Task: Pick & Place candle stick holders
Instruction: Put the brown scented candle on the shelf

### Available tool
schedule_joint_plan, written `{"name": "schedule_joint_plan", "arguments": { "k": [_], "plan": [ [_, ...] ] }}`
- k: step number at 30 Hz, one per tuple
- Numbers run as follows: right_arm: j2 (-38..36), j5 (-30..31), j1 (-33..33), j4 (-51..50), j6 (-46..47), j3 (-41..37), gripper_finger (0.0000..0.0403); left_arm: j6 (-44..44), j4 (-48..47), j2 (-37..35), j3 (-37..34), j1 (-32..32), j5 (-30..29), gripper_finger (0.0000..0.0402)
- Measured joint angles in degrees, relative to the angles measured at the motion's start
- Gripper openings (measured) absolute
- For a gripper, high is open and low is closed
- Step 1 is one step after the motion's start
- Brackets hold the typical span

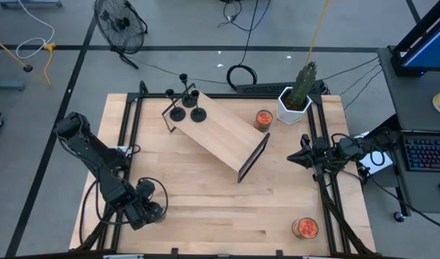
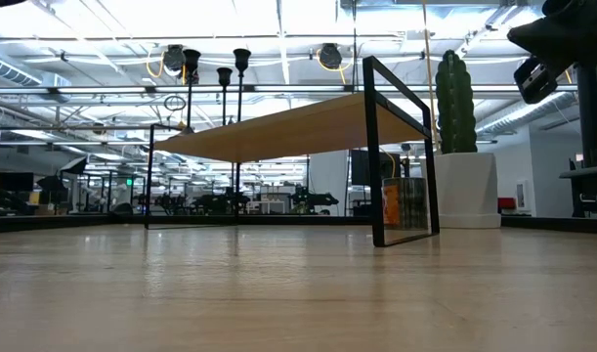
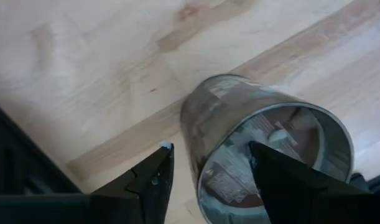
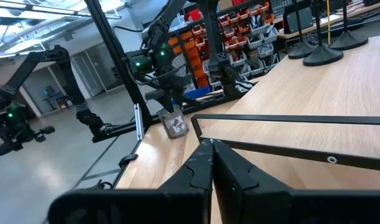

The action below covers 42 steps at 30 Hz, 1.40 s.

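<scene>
Three candle stick holders [image 1: 187, 106] stand together at one end of the raised wooden shelf [image 1: 218, 131]. My left gripper [image 3: 208, 171] hangs open around a glass jar [image 3: 264, 149], gripping nothing yet; my right gripper [image 4: 211, 155] waits closed and empty beside the shelf. I'd approach from above, clear of cactus pot [image 1: 294, 101] and jar [image 1: 263, 119].

From the low view the candle stick holders [image 2: 223, 98] show only stems and cups, their bases hidden by the wooden shelf [image 2: 288, 127]. The glass jar [image 3: 264, 155] in the left wrist view runs off the picture's edge.
</scene>
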Motion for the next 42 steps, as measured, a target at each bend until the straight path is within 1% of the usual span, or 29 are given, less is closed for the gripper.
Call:
{"name": "schedule_joint_plan", "arguments": {
  "k": [4,9,13,15,24,29,33,37,40,42],
  "plan": [
    [0.0,0.0,0.0,0.01,0.04,0.0,0.0,0.26,2.73,-0.12,-0.98,-0.02,0.05,0.0168],
    [0.0,0.02,0.0,0.0,0.04,0.0,0.0,0.33,3.6,-0.11,-1.09,-0.04,-2.0,0.0091],
    [0.0,0.02,0.0,0.0,0.07,0.0,0.0,0.37,3.98,-0.06,-1.09,-0.02,-2.48,0.003],
    [0.0,0.02,0.0,0.0,0.07,0.0,0.0,0.91,3.62,-0.06,-1.11,0.0,-2.58,0.0011],
    [0.02,0.04,0.0,-0.02,1.09,0.0,0.0,2.87,3.59,-0.51,-0.3,0.0,-6.17,0.0005],
    [0.02,0.06,0.0,-0.07,1.11,0.0,0.0,3.63,3.76,-2.44,1.04,0.0,-9.45,0.0004],
    [0.02,0.07,0.0,-0.04,1.11,0.0,0.0,6.09,3.32,-3.63,2.92,1.1,-11.83,0.0003],
    [0.02,0.28,0.0,-0.04,1.12,0.0,0.0,12.52,3.42,-3.84,7.15,4.21,-13.83,0.0002],
    [0.02,0.28,0.01,-0.04,1.11,0.0,0.0,20.24,3.3,-3.85,11.57,7.24,-16.94,0.0002],
    [0.02,0.28,0.0,-0.04,1.11,0.0,0.0,25.87,3.66,-3.85,14.65,9.76,-17.83,0.0002]
  ]
}}
